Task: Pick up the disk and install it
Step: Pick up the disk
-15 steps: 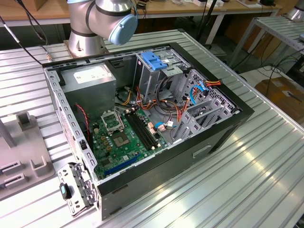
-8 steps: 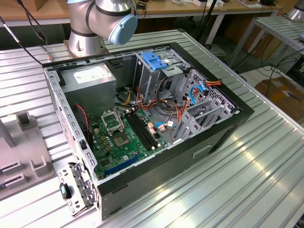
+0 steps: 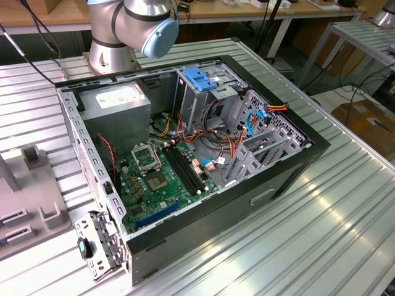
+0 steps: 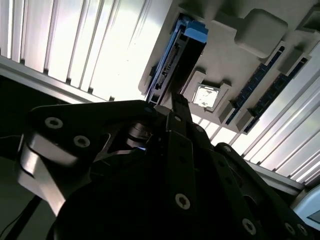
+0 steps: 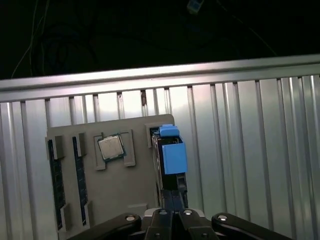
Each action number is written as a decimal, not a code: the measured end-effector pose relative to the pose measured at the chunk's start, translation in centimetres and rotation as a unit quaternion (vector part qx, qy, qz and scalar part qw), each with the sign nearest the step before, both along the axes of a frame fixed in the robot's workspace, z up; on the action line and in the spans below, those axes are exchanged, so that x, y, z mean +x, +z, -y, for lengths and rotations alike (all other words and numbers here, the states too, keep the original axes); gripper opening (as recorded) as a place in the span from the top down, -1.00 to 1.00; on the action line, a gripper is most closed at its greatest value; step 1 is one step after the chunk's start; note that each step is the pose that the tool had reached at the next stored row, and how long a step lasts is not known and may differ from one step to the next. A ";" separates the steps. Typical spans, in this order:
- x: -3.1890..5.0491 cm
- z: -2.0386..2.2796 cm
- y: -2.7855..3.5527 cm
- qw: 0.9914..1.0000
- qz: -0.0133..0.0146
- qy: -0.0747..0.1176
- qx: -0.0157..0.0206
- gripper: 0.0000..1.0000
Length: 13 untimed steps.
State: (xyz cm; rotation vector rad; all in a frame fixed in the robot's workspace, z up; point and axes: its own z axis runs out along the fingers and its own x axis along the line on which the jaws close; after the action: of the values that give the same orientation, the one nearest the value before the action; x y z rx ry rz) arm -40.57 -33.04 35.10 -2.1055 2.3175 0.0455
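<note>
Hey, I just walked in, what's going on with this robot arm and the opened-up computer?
The arm is meant to fit a disk into the open computer case. Right now its pincer is at the disk, which stands on edge in a slot of the grey parts tray, beside a processor chip. The disk is not yet in the case. Whether the pincer has closed on it cannot be told.

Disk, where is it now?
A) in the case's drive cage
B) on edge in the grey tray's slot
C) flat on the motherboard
B: in the first wrist view the disk stands on edge in a slot of the grey tray, beside the processor chip.
</note>
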 end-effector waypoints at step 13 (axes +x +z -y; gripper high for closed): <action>-0.24 -0.01 -0.76 0.999 0.012 0.034 0.001 0.79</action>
State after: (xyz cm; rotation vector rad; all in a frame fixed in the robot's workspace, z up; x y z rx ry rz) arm -40.80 -33.03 34.33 -2.1701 2.2324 0.0233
